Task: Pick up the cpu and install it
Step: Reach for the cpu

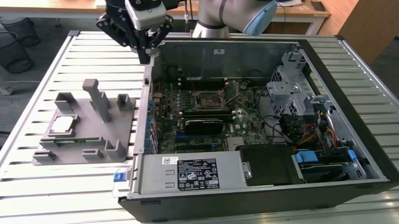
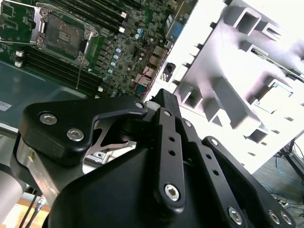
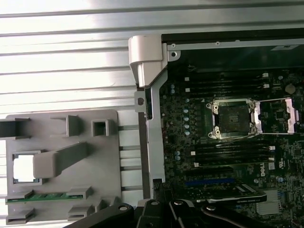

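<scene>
The tool, clenched on nothing, hangs above the side wall of the open computer case, while the cpu lies unpicked in the grey fixture on the worktop beside that case and the socket inside it sits empty, leaving both pick-up and installation undone.

cpu — silvery square chip, flat in grey fixture pocket — exterior view's left
</scene>
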`<action>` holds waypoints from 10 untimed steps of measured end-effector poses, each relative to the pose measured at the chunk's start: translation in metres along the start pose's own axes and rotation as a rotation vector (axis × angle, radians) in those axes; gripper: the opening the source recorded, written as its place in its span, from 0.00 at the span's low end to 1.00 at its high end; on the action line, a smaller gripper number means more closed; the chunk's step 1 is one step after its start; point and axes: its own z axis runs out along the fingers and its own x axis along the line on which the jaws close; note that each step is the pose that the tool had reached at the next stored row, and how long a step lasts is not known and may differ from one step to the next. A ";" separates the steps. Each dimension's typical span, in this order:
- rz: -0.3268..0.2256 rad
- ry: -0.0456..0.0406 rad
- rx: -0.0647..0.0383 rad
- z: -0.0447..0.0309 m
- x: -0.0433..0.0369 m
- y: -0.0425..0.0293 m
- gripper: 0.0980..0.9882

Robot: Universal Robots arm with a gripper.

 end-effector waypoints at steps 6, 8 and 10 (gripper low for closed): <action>0.000 0.0003 0.000 0.0004 0.0026 -0.0002 0.01; 0.000 0.0004 0.000 0.0006 0.0035 -0.0003 0.01; 0.000 0.0006 0.000 0.0007 0.0044 -0.0004 0.01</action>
